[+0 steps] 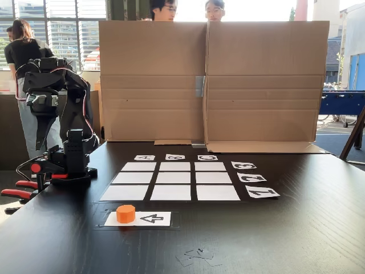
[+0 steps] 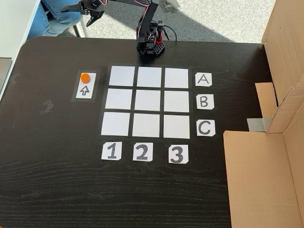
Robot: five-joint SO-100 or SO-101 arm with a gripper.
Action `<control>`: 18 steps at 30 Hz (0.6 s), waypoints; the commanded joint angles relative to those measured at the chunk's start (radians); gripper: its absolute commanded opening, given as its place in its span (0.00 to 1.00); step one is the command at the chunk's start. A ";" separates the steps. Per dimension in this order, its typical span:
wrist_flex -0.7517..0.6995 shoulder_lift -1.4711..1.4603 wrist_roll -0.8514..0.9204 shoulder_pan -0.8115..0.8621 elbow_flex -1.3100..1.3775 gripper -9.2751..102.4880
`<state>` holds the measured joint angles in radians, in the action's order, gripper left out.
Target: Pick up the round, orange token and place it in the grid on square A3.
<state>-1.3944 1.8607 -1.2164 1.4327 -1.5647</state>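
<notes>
An orange token (image 2: pixel 85 77) sits on an arrow card (image 2: pixel 86 86) left of the grid (image 2: pixel 147 101). The hand (image 2: pixel 90 15) hangs fully open, empty, beyond the table (image 2: pixel 57 180).

the token (image 2: pixel 85 77) is seen on the arrow card (image 2: pixel 86 86), left of the grid (image 2: pixel 147 101); the gripper (image 2: pixel 80 10) is raised beyond the table edge.

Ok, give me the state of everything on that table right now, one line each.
token: upright on the arrow card, untouched.
grid: all nine cells bare.
square A3: empty.
gripper: open, raised off the table edge, holding nothing.
cardboard screen: standing upright behind the grid.
</notes>
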 commanded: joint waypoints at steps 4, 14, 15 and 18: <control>-0.005 -0.103 0.049 -0.094 0.120 0.74; -0.074 -0.262 0.063 -0.288 0.261 0.74; -0.074 -0.275 0.061 -0.313 0.261 0.74; -0.069 -0.298 0.060 -0.373 0.261 0.74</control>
<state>-1.4603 1.5647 -1.1520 1.0983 -1.3453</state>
